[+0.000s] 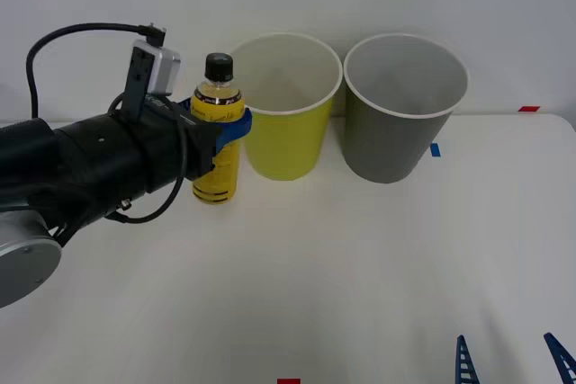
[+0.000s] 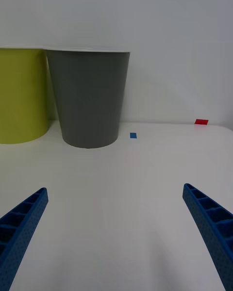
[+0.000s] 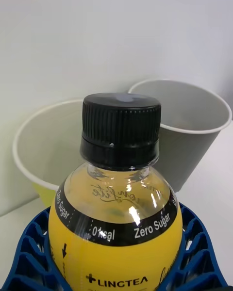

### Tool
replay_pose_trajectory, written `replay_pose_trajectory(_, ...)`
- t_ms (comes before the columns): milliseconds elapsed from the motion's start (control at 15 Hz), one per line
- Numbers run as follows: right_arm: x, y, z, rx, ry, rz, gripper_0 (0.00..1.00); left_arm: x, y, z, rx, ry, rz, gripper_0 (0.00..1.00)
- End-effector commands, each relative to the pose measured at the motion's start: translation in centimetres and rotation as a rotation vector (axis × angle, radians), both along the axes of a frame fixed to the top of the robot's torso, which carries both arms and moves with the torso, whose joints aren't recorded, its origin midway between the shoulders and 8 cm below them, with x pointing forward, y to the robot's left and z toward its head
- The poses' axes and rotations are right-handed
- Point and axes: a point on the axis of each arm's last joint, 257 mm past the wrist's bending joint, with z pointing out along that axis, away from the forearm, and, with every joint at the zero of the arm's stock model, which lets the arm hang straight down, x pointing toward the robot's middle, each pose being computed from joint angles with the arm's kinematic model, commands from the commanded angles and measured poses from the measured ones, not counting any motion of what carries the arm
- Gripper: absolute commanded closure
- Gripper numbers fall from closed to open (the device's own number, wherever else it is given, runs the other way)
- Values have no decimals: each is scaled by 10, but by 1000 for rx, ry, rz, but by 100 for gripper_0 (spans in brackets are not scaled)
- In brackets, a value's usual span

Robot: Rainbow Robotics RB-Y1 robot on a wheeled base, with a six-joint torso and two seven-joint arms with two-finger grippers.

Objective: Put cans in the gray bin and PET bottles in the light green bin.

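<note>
Held upright above the smooth white counter (image 1: 297,276), the PET bottle (image 1: 216,132) is a slim cylinder with a glossy yellow label, a clear rounded shoulder and a ridged black screw cap. It is just beside the light green bin (image 1: 286,105), on that bin's left, with its base off the counter. The light green bin is a tall, round, tapered tub of matte plastic with a white inside and white rim; the gray bin (image 1: 402,110) of the same shape stands just beside it on the far side from the bottle.

The left pincer (image 1: 220,128) reaches in level from the left on a thick black arm, a small camera block and looping cable on its wrist. Its blue ribbed fingers (image 3: 29,252) are closed around the bottle's upper label, wrapping both sides of it.

The right pincer (image 2: 116,233) sits low, near the counter's front edge and well apart from the gray bin, its blue honeycombed fingers spread wide with nothing between them.

The left wrist view shows the label's print, "0 kcal" and "Zero Sugar", and both bins' white insides past the cap. The right wrist view shows the bins' outer walls side-on, plus a blue tape mark (image 2: 133,135) near the gray bin's foot and a red tape mark (image 2: 201,121) farther out.
</note>
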Motion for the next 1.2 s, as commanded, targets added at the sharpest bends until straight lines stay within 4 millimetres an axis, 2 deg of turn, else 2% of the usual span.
replay_pose_trajectory(67,0,0,0,0,0,0,3,1,20,36,-58,19,19,99)
replay_pose_trajectory(267,0,0,0,0,0,0,3,14,28,71,5,-34,57,99)
replay_pose_trajectory(467,0,0,0,0,0,0,3,35,27,106,-41,-77,71,99)
replay_pose_trajectory(733,0,0,0,0,0,0,3,66,13,126,-157,-56,27,100)
replay_pose_trajectory(1200,0,0,0,0,0,0,4,115,-39,130,-204,-72,-16,100)
